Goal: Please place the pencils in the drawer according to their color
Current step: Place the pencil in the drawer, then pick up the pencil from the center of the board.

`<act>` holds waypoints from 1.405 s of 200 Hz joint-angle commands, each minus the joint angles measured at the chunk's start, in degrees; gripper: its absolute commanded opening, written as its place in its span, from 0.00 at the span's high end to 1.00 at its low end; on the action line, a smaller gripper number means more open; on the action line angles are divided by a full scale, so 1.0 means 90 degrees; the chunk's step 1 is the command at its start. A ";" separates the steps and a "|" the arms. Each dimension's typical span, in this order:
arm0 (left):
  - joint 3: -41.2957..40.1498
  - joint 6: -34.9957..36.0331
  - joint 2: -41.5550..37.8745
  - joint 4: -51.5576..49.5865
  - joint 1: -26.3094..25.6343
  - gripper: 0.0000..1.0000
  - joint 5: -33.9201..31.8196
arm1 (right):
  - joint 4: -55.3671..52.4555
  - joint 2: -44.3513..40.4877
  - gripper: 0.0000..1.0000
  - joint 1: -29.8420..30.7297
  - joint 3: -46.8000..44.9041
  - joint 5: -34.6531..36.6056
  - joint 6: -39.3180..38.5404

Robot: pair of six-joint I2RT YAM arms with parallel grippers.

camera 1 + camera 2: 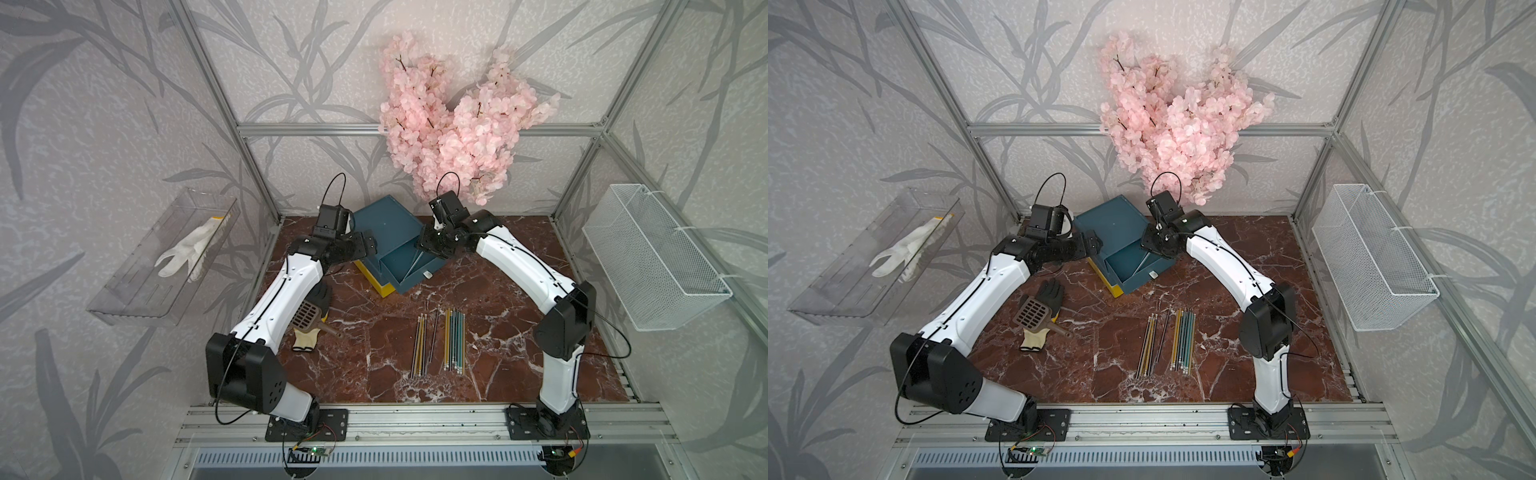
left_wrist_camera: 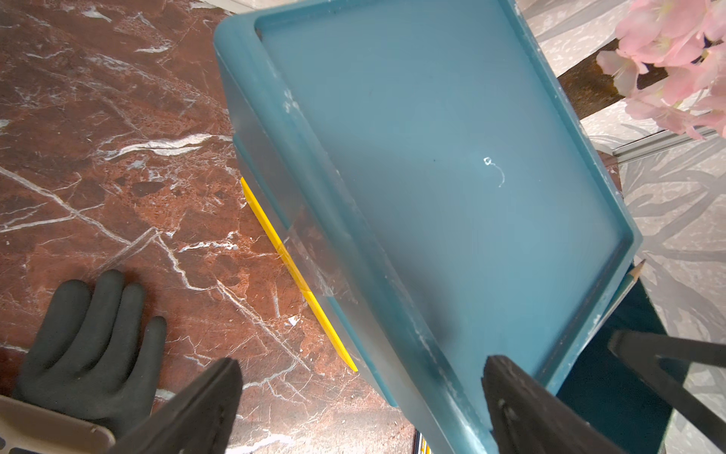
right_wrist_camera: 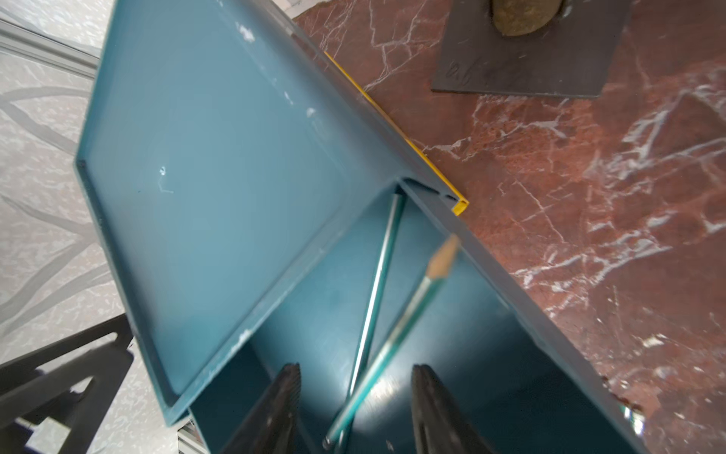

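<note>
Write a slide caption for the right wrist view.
Right gripper open over the pulled-out teal drawer, which holds two teal pencils, one tilted tip-up.

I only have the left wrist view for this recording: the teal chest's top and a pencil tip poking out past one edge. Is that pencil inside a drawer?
Observer: Yes. The right wrist view shows that teal pencil slanting in the pulled-out teal drawer, where a second teal pencil lies flat.
Operator: Is the right claw gripping it?
Observer: No. The right claw is open, its fingers apart on either side of the pencil.
Operator: How much is left to sort?
Observer: In both top views, more pencils lie in loose bunches on the table, on the robot's side of the chest.
</note>
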 commanded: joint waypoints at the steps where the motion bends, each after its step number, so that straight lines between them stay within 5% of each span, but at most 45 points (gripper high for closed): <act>1: -0.0019 0.0016 -0.0015 0.0069 -0.0030 0.00 0.0052 | -0.0347 0.0334 0.51 0.0007 0.0482 -0.0168 -0.0062; 64: -0.0054 -0.0007 0.0008 0.0114 -0.0032 0.00 0.0062 | -0.1164 0.1180 0.51 0.0214 0.2149 -0.0299 -0.0219; 116: -0.0062 -0.0013 0.0027 0.0131 -0.0033 0.00 0.0089 | -0.0786 0.0424 0.51 0.0232 0.1322 -0.0159 -0.0228; 165: -0.0110 0.0045 -0.0026 0.0071 -0.0027 0.00 0.0069 | 0.0028 -0.1093 0.51 0.0305 -0.0497 -0.0140 0.0022; 234: -0.0367 0.0060 -0.0245 0.0015 -0.0147 0.00 0.0123 | 0.0593 -0.4017 0.51 0.0464 -0.4835 0.0391 0.0786; 281: -0.0747 -0.0014 -0.0470 0.0022 -0.0357 0.00 0.0042 | 0.0391 -0.4484 0.54 0.1386 -0.6529 0.0813 0.1183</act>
